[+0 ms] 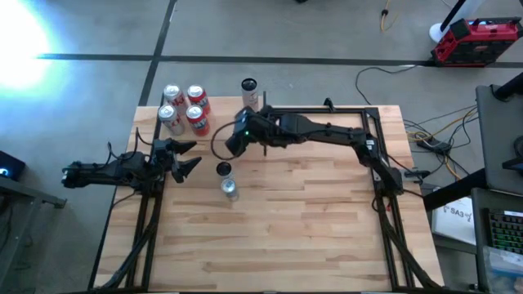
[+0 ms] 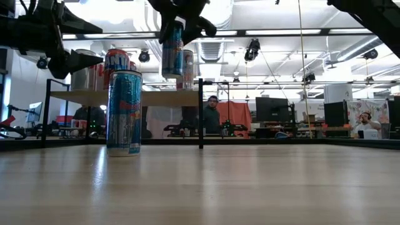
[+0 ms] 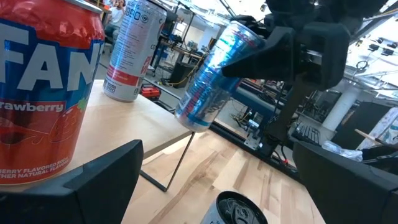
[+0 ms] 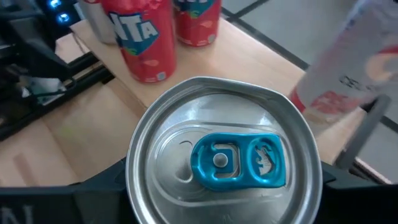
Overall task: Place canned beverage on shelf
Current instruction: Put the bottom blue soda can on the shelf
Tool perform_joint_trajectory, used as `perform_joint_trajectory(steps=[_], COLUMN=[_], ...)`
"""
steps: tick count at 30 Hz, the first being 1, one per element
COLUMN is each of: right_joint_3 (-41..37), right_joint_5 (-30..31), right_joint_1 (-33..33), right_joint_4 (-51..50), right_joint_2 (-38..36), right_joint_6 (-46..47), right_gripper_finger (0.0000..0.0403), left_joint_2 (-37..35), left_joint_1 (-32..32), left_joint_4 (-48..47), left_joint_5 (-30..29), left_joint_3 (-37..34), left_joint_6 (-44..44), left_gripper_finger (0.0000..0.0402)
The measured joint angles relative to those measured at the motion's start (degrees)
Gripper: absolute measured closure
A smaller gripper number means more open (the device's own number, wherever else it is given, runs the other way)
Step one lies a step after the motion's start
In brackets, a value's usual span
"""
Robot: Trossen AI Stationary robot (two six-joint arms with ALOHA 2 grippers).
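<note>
My right gripper is shut on a slim blue-and-silver can, held in the air by the near edge of the shelf, higher than its board. The shelf is a pale board on a thin black frame at the table's far left. Several cans stand on it: red ones, silver ones and a white one. A second blue can stands upright on the tabletop. My left gripper waits open at the table's left side, pointing level toward that can. My right gripper pinches the can's upper end just under the rim between its two fingers, one on each side. The fingers come slanting down from the table's right. The can hangs below them, tilted, clear of table and shelf, its blue tab up.
The right arm stretches across the far half of the table. The shelf's black leg stands near the held can. The near half of the striped tabletop is bare wood. People and desks show in the room behind.
</note>
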Motion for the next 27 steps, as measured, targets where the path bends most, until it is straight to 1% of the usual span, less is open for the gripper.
perform_joint_trajectory(steps=[7, 17, 23, 25, 27], right_joint_3=[0.00, -0.28, -0.48, -0.35, -0.35], right_joint_5=[-7.75, -19.00, -21.30, -22.57, -22.50], right_joint_1=[-2.74, -6.72, -8.04, -8.32, -8.27], right_joint_4=[2.63, 6.20, 7.99, 8.78, 8.38], right_joint_2=[0.00, 0.66, 2.54, 2.80, 3.30], right_joint_6=[-8.52, -14.91, -16.68, -18.34, -20.38], right_gripper_finger=[0.0173, 0.0171, 0.0171, 0.0171, 0.0170], left_joint_2=[0.00, 0.00, 0.00, 0.00, 0.04], left_joint_1=[0.00, 0.00, 0.00, 0.00, 0.00], left_joint_4=[0.00, 0.00, 0.02, 0.00, 0.03], left_joint_5=[0.01, 0.01, 0.01, 0.01, 0.01], left_joint_3=[0.00, 0.00, 0.00, 0.00, 0.00], left_joint_6=[0.00, 0.00, 0.00, 0.00, 0.00], left_gripper_finger=[0.0003, 0.0003, 0.0003, 0.0003, 0.0003])
